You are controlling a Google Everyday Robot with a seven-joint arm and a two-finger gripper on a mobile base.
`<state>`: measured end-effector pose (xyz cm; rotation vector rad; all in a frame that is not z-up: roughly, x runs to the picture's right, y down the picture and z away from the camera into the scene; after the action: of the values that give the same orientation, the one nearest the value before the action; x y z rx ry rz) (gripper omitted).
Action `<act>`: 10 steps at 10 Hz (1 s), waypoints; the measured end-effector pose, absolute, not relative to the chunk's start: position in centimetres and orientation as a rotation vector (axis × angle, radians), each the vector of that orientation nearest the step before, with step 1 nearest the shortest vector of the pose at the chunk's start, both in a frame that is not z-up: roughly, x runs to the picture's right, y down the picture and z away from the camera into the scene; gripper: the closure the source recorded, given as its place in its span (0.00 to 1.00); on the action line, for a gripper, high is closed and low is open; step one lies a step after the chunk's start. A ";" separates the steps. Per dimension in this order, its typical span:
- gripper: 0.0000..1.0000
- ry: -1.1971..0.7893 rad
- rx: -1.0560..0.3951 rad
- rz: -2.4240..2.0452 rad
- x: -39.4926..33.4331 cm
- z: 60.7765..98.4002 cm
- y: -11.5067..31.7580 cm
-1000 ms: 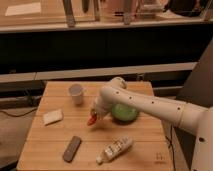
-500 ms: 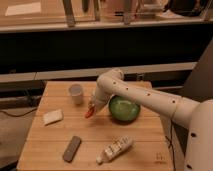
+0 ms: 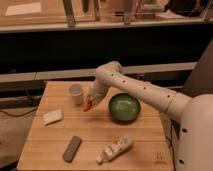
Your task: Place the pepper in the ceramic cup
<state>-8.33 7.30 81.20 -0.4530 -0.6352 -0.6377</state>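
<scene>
pepper (image 3: pixel 88 106) hangs clamped in the tool (image 3: pixel 90 101), just beside the ceramic cup (image 3: pixel 76 93); raise it above the rim, centre it over the mouth, only then let go.

- Here is the arm (image 3: pixel 142 91): cream-white, with smooth rounded tube segments one after another.
- Small dark dots run along its shell (screws or holes, hard to say which).
- There's a rounded joint (image 3: pixel 112 70) at the bend, in the same pale casing.
- Over on the right is the big white body (image 3: pixel 197 135), curved and plain.
- And the gripper (image 3: pixel 91 99) is at the arm's tip, pale too, just right of the ceramic cup (image 3: pixel 76 93).
</scene>
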 end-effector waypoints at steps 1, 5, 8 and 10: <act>1.00 -0.637 -0.444 -0.638 -8.5 81.4 6.7; 1.00 -0.638 -0.428 -0.669 -10.8 81.6 4.6; 1.00 -0.635 -0.419 -0.675 -11.4 82.2 3.6; 1.00 -0.636 -0.415 -0.678 -12.5 82.5 2.8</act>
<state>-12.55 2.76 82.50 -0.4150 -0.6358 -0.6779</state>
